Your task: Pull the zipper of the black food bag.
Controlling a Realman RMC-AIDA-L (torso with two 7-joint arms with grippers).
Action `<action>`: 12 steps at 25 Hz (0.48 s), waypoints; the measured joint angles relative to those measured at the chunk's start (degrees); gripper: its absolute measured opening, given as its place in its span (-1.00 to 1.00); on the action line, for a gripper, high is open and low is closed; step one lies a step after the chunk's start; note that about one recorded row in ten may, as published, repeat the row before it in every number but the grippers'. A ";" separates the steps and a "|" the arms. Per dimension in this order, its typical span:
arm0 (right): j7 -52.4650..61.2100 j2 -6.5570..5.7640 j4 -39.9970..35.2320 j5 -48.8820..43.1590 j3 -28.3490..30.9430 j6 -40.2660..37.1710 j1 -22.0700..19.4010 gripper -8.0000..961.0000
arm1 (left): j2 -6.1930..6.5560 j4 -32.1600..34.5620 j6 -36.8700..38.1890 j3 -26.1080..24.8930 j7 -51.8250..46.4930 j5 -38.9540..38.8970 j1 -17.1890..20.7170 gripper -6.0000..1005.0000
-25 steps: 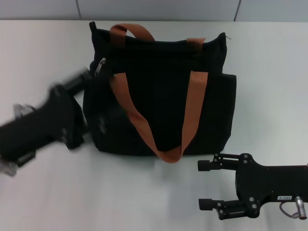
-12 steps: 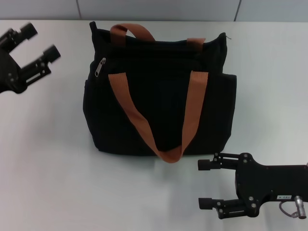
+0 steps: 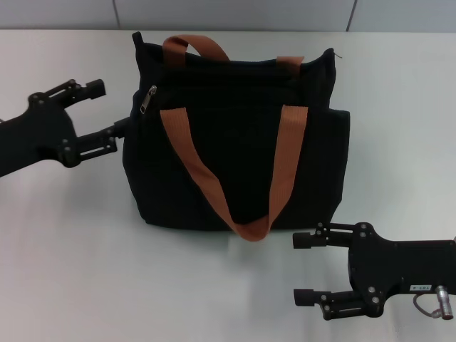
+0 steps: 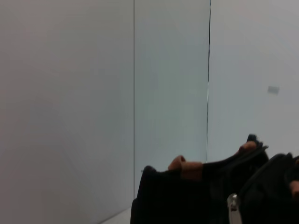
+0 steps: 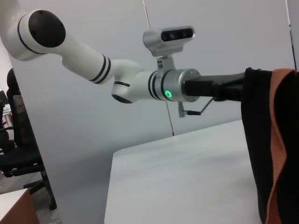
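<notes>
Black pincers flank a black food bag [image 3: 235, 135] on a white desk [image 3: 71, 271].

Spread wide, the left pincer [image 3: 107, 108] sits at the bag's left edge, its nearer finger touching or almost touching the fabric just below the zipper [image 3: 148, 99], a small silver tab hanging near the bag's upper left corner; the left wrist view catches that tab [image 4: 233, 205] at the frame's lower edge. Further out, the right pincer [image 3: 305, 269], also open and holding nothing, rests low on the desk near the bag's lower right corner. Two orange-brown straps [image 3: 281, 171] loop over the bag, which stands mid-desk, toward the far edge.
</notes>
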 joint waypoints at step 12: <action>0.22 -0.09 -0.13 0.53 0.09 0.00 0.15 0.64 | -1.55 1.63 -7.62 0.18 0.46 5.51 -4.99 0.61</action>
